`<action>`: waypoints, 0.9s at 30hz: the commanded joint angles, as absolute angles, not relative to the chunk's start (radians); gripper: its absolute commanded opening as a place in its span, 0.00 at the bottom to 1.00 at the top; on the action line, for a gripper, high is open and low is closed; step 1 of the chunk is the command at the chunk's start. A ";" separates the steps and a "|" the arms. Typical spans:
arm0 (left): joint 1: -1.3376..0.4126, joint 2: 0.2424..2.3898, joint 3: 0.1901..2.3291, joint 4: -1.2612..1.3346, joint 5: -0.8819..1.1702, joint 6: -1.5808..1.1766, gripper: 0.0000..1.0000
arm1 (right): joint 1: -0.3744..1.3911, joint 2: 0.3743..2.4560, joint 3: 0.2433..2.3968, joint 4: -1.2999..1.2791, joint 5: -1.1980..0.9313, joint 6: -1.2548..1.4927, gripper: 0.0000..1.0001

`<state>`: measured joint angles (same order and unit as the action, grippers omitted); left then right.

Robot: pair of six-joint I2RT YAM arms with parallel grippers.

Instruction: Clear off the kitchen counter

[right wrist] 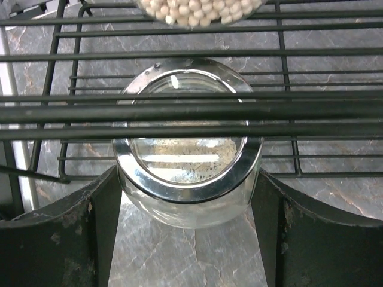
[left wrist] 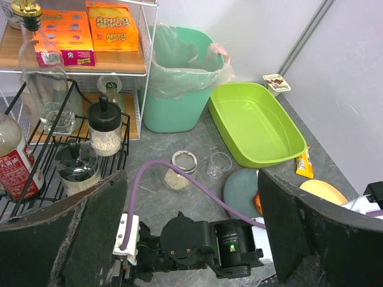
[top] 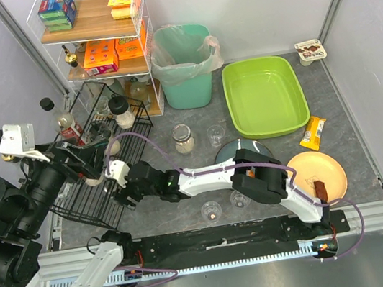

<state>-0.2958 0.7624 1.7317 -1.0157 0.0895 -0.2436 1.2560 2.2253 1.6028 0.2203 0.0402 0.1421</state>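
Jaws on my right gripper (right wrist: 187,197) stand wide, one finger on each side of a jar (right wrist: 185,158) in the rack (top: 92,197), right against its glass. Whether they press it I cannot tell. I'd judge that jar slick, brittle and fairly heavy, best taken squarely round the body under the chrome rim, not by the rim itself. My left gripper (left wrist: 191,239) hangs spread and empty above the right arm. Beyond them the counter (top: 338,102) runs under everything, from the rack across to the right wall. It looks hard, stiff and fixed, with nothing to grip, and I'd expect it to be unforgiving to glass set down fast. On it I see a small jar (top: 183,138), clear cups (top: 215,136), a plate (top: 326,164), a packet (top: 313,132) and the green tub (top: 264,95).
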 commanded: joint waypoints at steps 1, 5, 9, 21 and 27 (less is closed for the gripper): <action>-0.293 0.755 1.730 -0.993 0.107 -0.212 0.94 | 1.269 2.266 1.690 0.290 0.089 0.140 0.46; -0.293 0.750 1.733 -0.994 0.098 -0.212 0.94 | 1.281 2.293 1.718 0.279 0.138 0.141 0.52; -0.293 0.742 1.740 -0.993 0.074 -0.212 0.94 | 1.298 2.307 1.717 0.288 0.199 0.130 0.60; -0.291 0.741 1.753 -1.005 0.054 -0.203 0.94 | 1.319 2.336 1.706 0.341 0.267 0.141 0.84; -0.293 0.739 1.753 -1.006 0.051 -0.199 0.94 | 1.319 2.349 1.706 0.354 0.264 0.166 0.89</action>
<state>-0.2958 0.7422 1.7329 -1.0161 0.0589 -0.2428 1.3159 2.3150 1.6772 0.3195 0.2440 0.1455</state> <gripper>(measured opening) 0.942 0.885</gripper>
